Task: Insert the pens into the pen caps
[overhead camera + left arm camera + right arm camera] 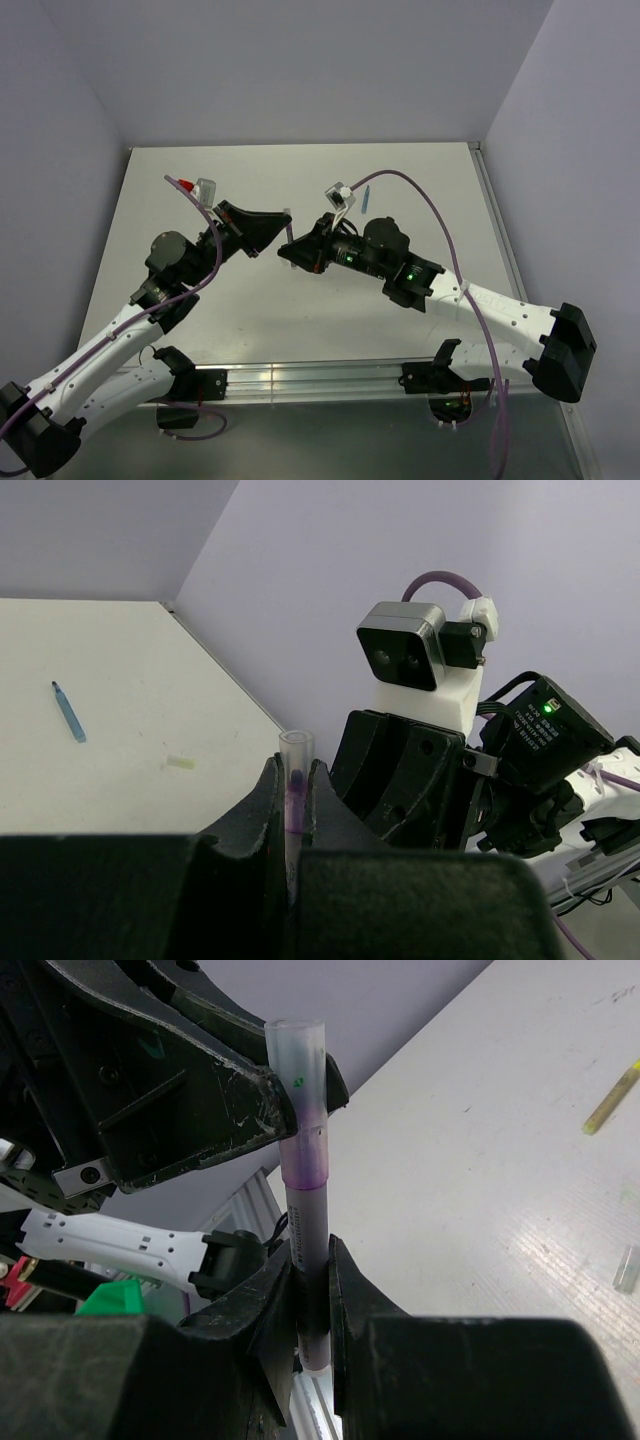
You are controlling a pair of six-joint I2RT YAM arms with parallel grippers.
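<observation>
From above, your 2 arms reach inward and meet tip to tip over the middle of the surface (200, 300). The left hand (278, 232) points right and the right hand (292, 250) points left. What they hold is too small to make out here. There is open surface all round them, and the walls are well apart. A blue pen (364, 200) lies beyond the right hand.

In the left wrist view, your left hand (296, 780) is closed to a narrow slot on a clear cap (296, 745). The cap stands upright, with purple showing inside it. The right hand (400, 780) crowds in just to its right. Far off to its left, the blue pen (69, 712) and a loose pale cap (180, 763) lie on the surface.

In the right wrist view, your right hand (310, 1280) clamps the grey-purple pen (305, 1220) upright between its 2 fingers. The pen's purple end sits inside the lower part of the clear cap (298, 1060), which the left hand's fingers (220, 1090) grip from the left. A yellow pen (612, 1098) and a second pale cap (627, 1268) lie well to the right.
</observation>
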